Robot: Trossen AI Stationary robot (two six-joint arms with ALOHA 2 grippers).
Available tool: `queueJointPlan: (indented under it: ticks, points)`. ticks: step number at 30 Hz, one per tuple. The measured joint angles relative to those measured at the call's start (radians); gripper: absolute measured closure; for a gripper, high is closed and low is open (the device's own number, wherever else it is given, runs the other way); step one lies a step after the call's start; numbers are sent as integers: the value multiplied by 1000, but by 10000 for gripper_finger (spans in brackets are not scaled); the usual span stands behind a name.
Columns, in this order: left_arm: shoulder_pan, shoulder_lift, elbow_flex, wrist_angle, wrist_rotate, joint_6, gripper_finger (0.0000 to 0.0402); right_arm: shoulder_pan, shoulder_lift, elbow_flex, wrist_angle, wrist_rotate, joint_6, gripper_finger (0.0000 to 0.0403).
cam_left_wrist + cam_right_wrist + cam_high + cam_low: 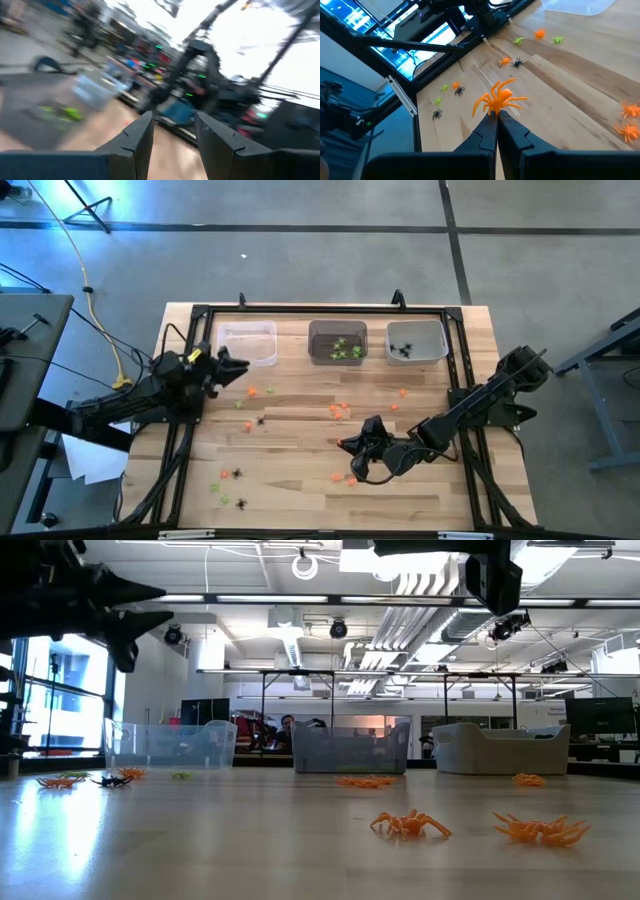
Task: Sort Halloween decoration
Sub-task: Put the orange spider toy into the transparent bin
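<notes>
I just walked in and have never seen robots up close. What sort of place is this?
Probably a robotics lab or workshop in an open industrial hall. Two dark arms work at a framed wooden table, the floor around it is bare concrete with trailing cables, and behind the bins the low view shows exposed ceiling ducts and workbenches.

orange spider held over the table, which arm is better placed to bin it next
Left. The right tool is already shut on an orange spider, lifted over the table's middle. The left tool hangs open and empty beside the empty bin, free to take the spider.
</notes>
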Motion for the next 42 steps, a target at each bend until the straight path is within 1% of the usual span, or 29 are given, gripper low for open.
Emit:
queueJointPlan:
  ticks: [2, 3, 6, 8, 10, 15, 18, 22, 24, 27, 31, 35, 38, 42]
  points:
    - [-26, 0, 0, 9, 40, -17, 271, 0, 0, 0, 0, 0, 1, 403]
    - [-44, 0, 0, 12, 44, -24, 271, 0, 0, 0, 1, 0, 1, 403]
    - [-116, 0, 0, 16, 40, -25, 271, 0, 0, 0, 15, 5, 1, 403]
    - [-174, 5, 0, 17, 19, -13, 271, 0, 0, 0, 30, 6, 0, 402]
    - [-241, 19, 0, 17, -31, 9, 271, -6, 0, 0, 60, 6, -14, 402]
    - [-388, 101, 0, 39, -208, 86, 271, -22, 0, 0, 121, 4, -58, 402]
    - [-463, 185, 0, 138, -262, 100, 271, -30, 0, 0, 122, 3, -62, 402]
    - [-557, 339, 12, 329, -287, 141, 271, -38, 0, 0, 121, 2, -50, 402]
    - [-597, 424, 43, 370, -306, 188, 271, -38, 0, 0, 121, 1, -45, 402]
    - [-639, 551, 106, 375, -359, 246, 271, -37, 0, 0, 121, 1, -50, 402]
    - [-668, 726, 193, 372, -393, 314, 271, -35, 0, 0, 121, 0, -52, 402]
    - [-676, 870, 270, 376, -428, 408, 271, -35, 0, 0, 121, -1, -67, 402]
    - [-676, 957, 314, 415, -450, 450, 271, -35, 0, 0, 121, -1, -95, 402]
    - [-676, 1053, 361, 494, -450, 509, 271, -38, 0, 0, 121, -1, -146, 402]
